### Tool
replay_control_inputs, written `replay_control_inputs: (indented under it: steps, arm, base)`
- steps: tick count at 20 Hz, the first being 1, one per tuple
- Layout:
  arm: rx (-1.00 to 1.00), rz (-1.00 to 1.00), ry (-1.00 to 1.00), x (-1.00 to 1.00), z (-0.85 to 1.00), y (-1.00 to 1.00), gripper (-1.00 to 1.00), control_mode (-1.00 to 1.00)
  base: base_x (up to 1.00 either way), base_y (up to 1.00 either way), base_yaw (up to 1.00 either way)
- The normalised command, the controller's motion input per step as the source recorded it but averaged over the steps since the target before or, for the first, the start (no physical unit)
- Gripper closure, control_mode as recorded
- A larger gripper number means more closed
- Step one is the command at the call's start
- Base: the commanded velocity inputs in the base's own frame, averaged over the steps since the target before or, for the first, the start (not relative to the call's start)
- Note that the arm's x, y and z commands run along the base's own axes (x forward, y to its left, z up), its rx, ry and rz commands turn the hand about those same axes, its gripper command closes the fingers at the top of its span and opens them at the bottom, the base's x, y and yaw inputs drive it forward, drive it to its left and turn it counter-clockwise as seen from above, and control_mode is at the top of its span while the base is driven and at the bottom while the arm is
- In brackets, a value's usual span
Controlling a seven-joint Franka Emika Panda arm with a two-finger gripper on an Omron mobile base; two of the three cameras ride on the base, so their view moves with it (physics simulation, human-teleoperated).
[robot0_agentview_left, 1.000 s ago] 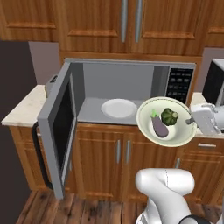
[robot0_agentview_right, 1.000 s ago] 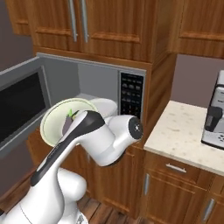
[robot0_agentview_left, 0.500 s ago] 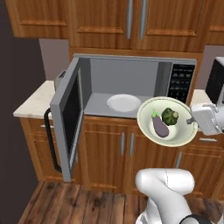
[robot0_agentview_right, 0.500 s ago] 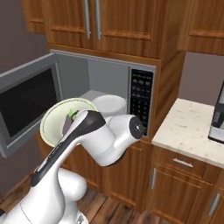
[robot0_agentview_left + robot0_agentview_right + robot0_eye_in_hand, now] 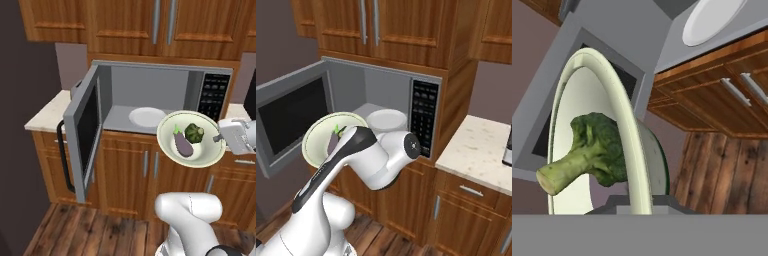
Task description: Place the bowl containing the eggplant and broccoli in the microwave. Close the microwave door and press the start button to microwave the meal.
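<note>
Bowl (image 5: 191, 139) carried toward the microwave (image 5: 165, 95), rim clamped in my hand (image 5: 220, 138).
Next: ease it ahead past the open door (image 5: 85, 135), setting down by the plate (image 5: 147, 116) inside.

Centre of frame: microwave (image 5: 165, 95) floor carrying a white plate (image 5: 146, 117); pale counter (image 5: 46, 114) at left, beside the open door.

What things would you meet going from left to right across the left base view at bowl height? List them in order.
microwave door → plate → eggplant → broccoli → gripper
</note>
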Motion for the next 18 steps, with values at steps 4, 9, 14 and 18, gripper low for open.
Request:
replay_control_inputs:
  steps: [4,9,14,18]
  arm:
    - [0.0,0.0,0.0,0.0,0.0,0.0,1.0,1.0]
    - [0.0,0.0,0.0,0.0,0.0,0.0,1.0,1.0]
    - [0.0,0.0,0.0,0.0,0.0,0.0,1.0,1.0]
    - [0.0,0.0,0.0,0.0,0.0,0.0,1.0,1.0]
  base:
    - [-0.01,0.13,0.12]
    - [0.0,0.16,0.09]
    - [0.0,0.21,0.09]
    - [-0.03,0.15,0.12]
